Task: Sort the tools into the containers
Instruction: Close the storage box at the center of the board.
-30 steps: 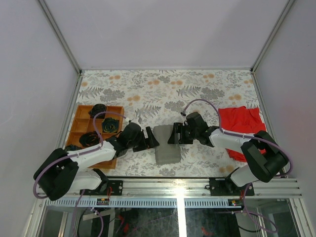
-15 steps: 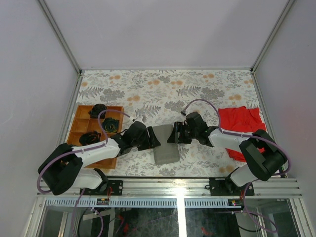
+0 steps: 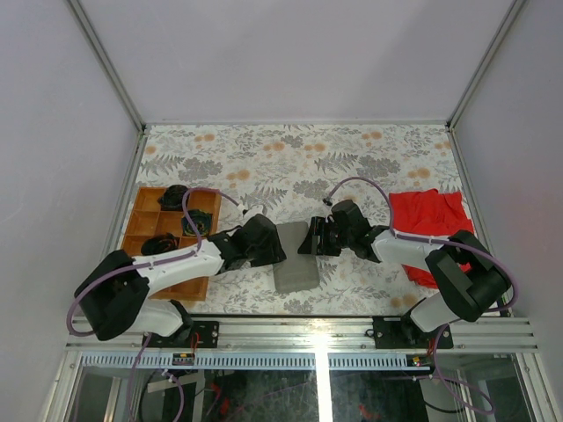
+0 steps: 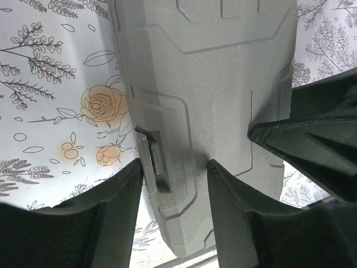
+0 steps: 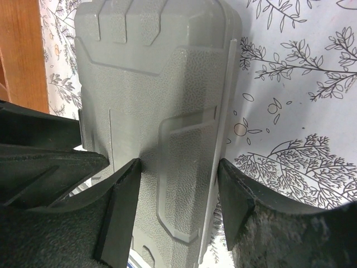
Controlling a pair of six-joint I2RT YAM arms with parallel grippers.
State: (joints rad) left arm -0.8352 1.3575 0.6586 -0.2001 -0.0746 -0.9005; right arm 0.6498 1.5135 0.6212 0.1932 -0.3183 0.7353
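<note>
Closed flat grey plastic hinged case (image 3: pixel 296 257) lies between my two sets of fingers, long axis running away from both. My left gripper (image 4: pixel 175 164) straddles its small grey latch tab (image 4: pixel 153 162) edge and my right gripper (image 5: pixel 178 162) the opposite edge. Both are half-spread and equally near; I can't tell if they're clamped.

The table (image 3: pixel 369 167), covered in a pale floral print, carries three things. A closed grey case (image 3: pixel 295 264) lies flat near the middle, toward the near edge. A divided wooden tray (image 3: pixel 143 220) sits at the left side. A crumpled red cloth (image 3: pixel 428 211) lies at the right.
</note>
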